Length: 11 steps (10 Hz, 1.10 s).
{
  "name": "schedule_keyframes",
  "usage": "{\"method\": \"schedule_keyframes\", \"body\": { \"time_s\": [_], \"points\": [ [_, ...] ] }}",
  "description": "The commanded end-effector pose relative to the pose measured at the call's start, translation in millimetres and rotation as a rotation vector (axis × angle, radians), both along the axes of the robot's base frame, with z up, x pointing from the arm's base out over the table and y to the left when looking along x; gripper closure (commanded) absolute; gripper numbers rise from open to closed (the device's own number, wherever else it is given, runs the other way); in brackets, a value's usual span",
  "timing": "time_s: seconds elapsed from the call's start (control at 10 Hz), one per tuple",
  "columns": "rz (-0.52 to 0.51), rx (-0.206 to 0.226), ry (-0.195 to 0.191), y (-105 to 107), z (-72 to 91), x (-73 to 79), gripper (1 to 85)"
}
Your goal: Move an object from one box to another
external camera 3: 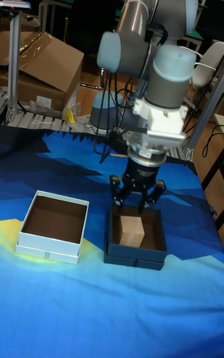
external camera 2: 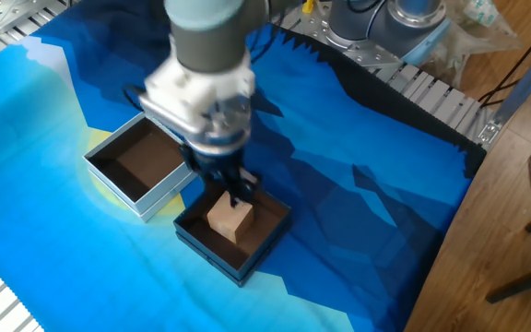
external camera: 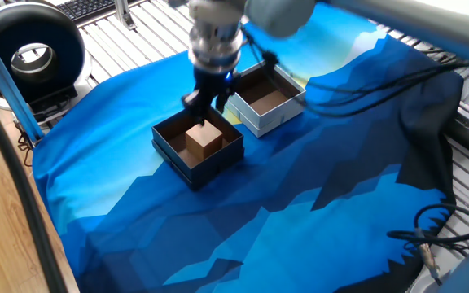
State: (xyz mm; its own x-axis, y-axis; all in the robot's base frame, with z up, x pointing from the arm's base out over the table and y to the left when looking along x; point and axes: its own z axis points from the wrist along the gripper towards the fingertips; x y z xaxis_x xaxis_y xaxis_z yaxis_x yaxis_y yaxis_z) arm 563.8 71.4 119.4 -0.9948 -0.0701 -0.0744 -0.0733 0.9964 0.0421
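The light-brown cube (external camera: 203, 137) (external camera 2: 230, 218) (external camera 3: 132, 230) rests inside the dark navy box (external camera: 172, 152) (external camera 2: 201, 245) (external camera 3: 134, 259), free of any grip. My gripper (external camera: 207, 97) (external camera 2: 228, 184) (external camera 3: 137, 197) hangs just above the cube, fingers spread open and holding nothing. The white-walled box (external camera: 259, 120) (external camera 2: 150, 202) (external camera 3: 48, 246) stands beside the navy one with only its brown floor showing inside.
A blue patterned cloth (external camera: 243, 220) covers the table. A black round device (external camera: 29, 50) sits at the far left corner, cables (external camera: 430, 232) trail at the right. Cardboard boxes (external camera 3: 43, 69) stand behind the table.
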Motion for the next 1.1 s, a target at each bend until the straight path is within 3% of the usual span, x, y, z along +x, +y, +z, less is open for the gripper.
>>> {"method": "schedule_keyframes", "body": {
  "time_s": [0.0, 0.3, 0.5, 0.6, 0.8, 0.9, 1.0],
  "points": [
    [0.020, -0.011, 0.042, -41.9, 44.0, -7.5, 44.0],
    [-0.053, -0.036, 0.047, -81.0, 63.5, -7.7, 84.7],
    [-0.007, -0.040, 0.057, -102.9, 62.6, -6.2, 84.7],
    [0.014, -0.025, 0.066, -106.8, 50.0, -1.7, 84.7],
    [0.001, 0.035, 0.020, -92.7, 11.0, 24.9, 84.7],
    [-0.012, 0.060, 0.001, -85.9, 7.9, 31.3, 84.7],
    [-0.004, 0.047, -0.021, -89.1, 8.0, 36.8, 84.7]
  ]
}}
